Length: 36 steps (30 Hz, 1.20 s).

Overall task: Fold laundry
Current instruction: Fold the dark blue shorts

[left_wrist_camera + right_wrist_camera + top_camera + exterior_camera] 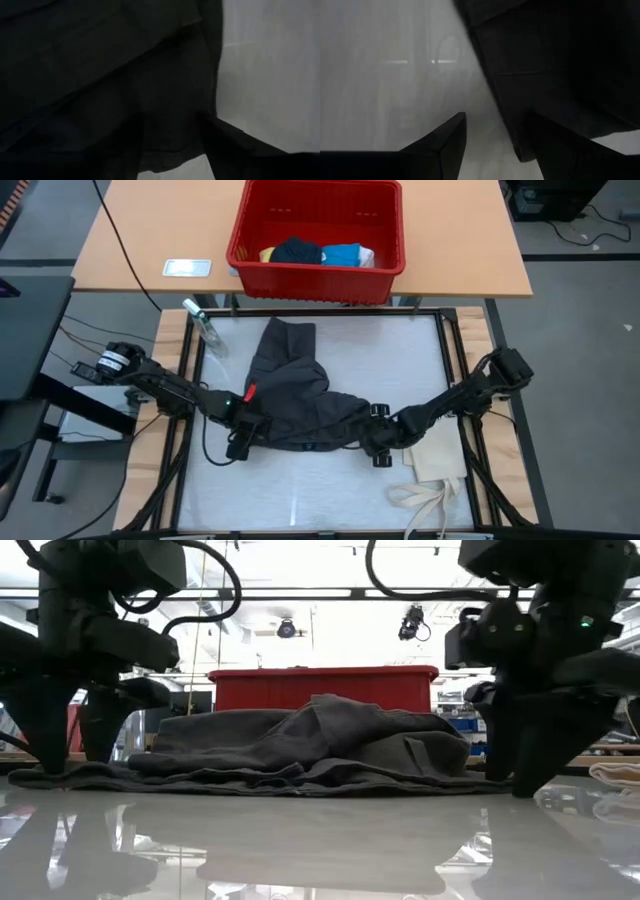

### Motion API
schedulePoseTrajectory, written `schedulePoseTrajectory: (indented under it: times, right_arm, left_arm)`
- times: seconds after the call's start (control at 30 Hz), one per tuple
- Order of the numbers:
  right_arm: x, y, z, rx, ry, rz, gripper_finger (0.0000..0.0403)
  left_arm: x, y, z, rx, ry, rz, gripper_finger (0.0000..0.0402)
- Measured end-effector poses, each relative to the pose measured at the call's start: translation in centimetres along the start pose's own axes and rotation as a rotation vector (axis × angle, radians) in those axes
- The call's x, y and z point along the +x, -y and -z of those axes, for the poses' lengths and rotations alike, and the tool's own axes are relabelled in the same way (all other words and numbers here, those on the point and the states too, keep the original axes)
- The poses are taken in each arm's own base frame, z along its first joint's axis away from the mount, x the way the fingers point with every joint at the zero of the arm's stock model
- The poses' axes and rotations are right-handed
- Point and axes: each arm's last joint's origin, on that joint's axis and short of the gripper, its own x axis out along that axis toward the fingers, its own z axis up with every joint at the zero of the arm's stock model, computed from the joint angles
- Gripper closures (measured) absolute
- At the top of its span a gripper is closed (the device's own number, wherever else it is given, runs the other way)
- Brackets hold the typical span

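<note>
The dark grey cargo shorts (pixel 300 390) lie crumpled on the white table, one leg reaching toward the far edge. My left gripper (pixel 240 438) stands open at their near-left edge, the cloth (pixel 170 145) lying between its fingers. My right gripper (pixel 380 446) stands open at their near-right edge, one finger over the hem (pixel 520 135) and the other over bare table. Blue, yellow, navy and white pieces (pixel 320 254) lie in the red basket (pixel 318 276). My left gripper comes down from above on the shorts' near-left edge (pixel 60 776). Its open fingers (pixel 45 740) stand on the cloth, which lies flat on the table. My right gripper comes down from above at the shorts' near-right edge (pixel 480 780); whether its fingers (pixel 500 745) touch the cloth I cannot tell.
The red basket stands on the wooden table beyond the far edge. A spray bottle (pixel 206 330) lies at the far-left corner. The cream tote bag (pixel 436 476) with its straps lies at the near-right corner. Bare white table (pixel 300 490) spreads along the near side.
</note>
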Motion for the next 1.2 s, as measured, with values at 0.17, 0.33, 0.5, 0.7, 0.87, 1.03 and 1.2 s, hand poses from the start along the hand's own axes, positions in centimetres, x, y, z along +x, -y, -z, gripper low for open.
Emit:
schedulePoseTrajectory:
  times: [0.17, 0.33, 0.5, 0.7, 0.87, 1.03, 1.2]
  right_arm:
    - [0.3, 1.0, -0.3, 0.166, 0.000, 0.013, 0.0249]
    - [0.6, 1.8, -0.5, 0.281, -0.037, -0.020, 0.0364]
    - [-0.8, 2.3, -0.5, 0.384, -0.147, -0.216, 0.0389]
    - [-8.5, 2.2, -2.7, 0.449, -0.164, -0.647, 0.0397]
    - [-17.6, 2.6, -4.2, 0.473, -0.032, -0.923, 0.0398]
    - [-26.7, 3.2, -4.3, 0.435, 0.148, -1.107, 0.0399]
    - [-32.8, 5.9, -3.2, 0.346, 0.531, -0.907, 0.0400]
  left_arm:
    - [1.0, 0.5, -0.9, 0.049, 0.051, 0.011, 0.0201]
    - [2.5, 1.0, -1.7, 0.048, 0.052, 0.008, 0.0241]
    - [2.2, 1.0, -1.7, 0.015, 0.044, 0.017, 0.0350]
    - [-5.5, 1.6, -3.0, 0.016, -0.003, 0.101, 0.0386]
    - [-15.9, 2.6, -4.3, 0.072, 0.145, 0.162, 0.0386]
    - [-26.5, 3.2, -4.2, 0.116, 0.395, 0.206, 0.0387]
    - [-33.2, 1.6, -2.1, 0.114, 0.609, -0.069, 0.0387]
